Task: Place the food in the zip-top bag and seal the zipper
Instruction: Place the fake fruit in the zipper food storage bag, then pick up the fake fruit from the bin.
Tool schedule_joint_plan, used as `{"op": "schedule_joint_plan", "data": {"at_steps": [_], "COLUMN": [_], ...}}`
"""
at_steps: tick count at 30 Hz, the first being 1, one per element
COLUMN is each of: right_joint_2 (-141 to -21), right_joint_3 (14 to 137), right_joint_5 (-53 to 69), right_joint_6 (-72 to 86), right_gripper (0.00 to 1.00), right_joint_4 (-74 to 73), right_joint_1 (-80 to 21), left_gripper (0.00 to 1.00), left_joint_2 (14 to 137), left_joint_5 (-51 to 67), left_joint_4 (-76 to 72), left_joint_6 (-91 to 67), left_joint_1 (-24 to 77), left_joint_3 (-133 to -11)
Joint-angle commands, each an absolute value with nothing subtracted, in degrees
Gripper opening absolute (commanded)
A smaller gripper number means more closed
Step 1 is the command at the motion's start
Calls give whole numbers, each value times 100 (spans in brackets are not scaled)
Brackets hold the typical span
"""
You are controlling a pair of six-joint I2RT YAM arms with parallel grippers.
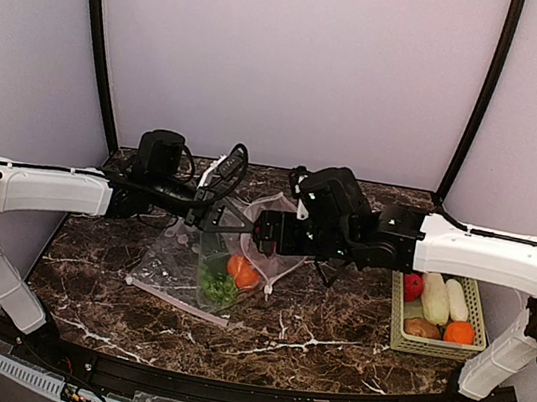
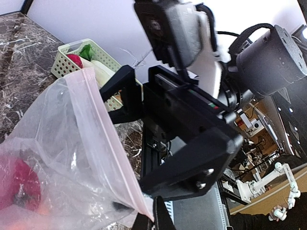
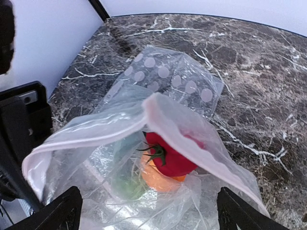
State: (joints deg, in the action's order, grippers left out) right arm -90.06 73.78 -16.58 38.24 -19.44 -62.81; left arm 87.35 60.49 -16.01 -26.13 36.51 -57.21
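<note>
The zip-top bag [image 3: 96, 124] is showing as thin clear plastic film, crinkling and glinting glossily around a smooth, shiny red tomato [image 3: 172, 160]. The table [image 3: 268, 62] is gleaming like polished dark marble, white-veined, and the basket [image 2: 61, 63] at upper left is looking like matt, pale green moulded plastic.

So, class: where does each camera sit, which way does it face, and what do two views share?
Top external: above and behind the bases, looking down at the table; left arm and right arm show.
Left wrist: faces across toward the right arm and basket; left gripper at the bottom edge.
Right wrist: looks down into the zip-top bag; right gripper frames the bottom.
Shared: both wrist views show the pink zipper.
</note>
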Motion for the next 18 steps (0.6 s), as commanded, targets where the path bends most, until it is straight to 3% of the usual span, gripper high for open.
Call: {"op": "schedule_joint_plan", "data": {"at_steps": [1, 9, 18], "right_joint_2": [-8570, -7500, -6370], "right_joint_3": [7338, 6877, 6334], "right_joint_5": [-730, -602, -1541], "right_joint_6": [3333, 3379, 4025], "right_gripper": [96, 97, 98], "right_joint_4": [-1526, -1722, -3174], "right_joint_1": [-6277, -6291, -6154], "left_gripper": [1, 1, 1], "left_joint_2": [8431, 8413, 8405], "left_joint_5": [5723, 5382, 5145], "left_joint_4": [-1550, -1323, -1131], "left_joint_6": [-2519, -2387, -2247], "left_joint_1": [3460, 3340, 3331], "left_joint_3": [-5601, -5604, -5616]}}
